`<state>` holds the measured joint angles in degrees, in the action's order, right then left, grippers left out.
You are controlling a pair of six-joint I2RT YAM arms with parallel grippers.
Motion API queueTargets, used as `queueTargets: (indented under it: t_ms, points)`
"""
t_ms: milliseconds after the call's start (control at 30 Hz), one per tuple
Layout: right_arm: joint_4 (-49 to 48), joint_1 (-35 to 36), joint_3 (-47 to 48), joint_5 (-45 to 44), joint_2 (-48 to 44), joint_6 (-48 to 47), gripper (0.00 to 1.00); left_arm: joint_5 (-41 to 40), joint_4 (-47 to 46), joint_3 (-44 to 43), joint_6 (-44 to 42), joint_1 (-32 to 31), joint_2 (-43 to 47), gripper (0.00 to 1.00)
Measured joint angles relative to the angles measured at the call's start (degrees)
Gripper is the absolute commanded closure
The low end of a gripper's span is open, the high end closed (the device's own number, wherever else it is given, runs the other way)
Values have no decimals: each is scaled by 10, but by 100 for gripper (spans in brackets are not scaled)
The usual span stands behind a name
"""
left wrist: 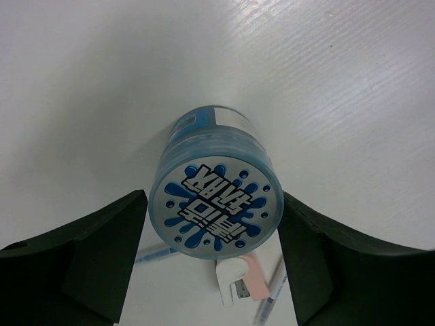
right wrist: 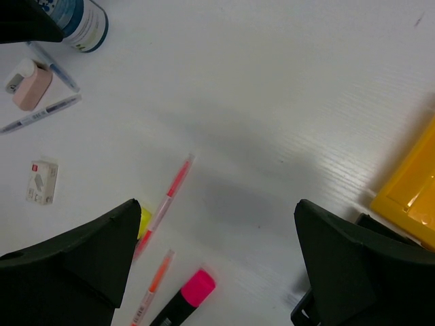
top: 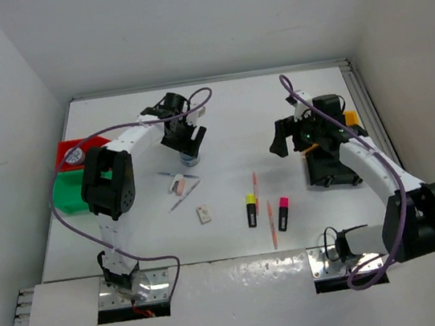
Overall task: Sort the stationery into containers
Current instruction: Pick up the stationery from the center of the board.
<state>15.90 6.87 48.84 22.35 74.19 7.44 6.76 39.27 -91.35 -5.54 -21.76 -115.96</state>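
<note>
Inside left hand [left wrist: 213, 221], blue tub [left wrist: 214, 200], overhead apparently half-hidden

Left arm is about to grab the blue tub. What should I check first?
1. Blue tub centred in left gripper: ok.
2. Fingers touching the tub: cannot tell.
3. Tub standing upright on table: ok.
4. Pink eraser clear of the closing path: cannot tell.
5. Right gripper open and empty: ok.
</note>
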Motion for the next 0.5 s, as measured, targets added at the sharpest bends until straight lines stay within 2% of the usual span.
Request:
queueTargets:
  t_ms: [500]
  points:
    - [1, 0, 1, 4, 14, 2, 8, -22, -8, -9, 3, -1, 0, 13]
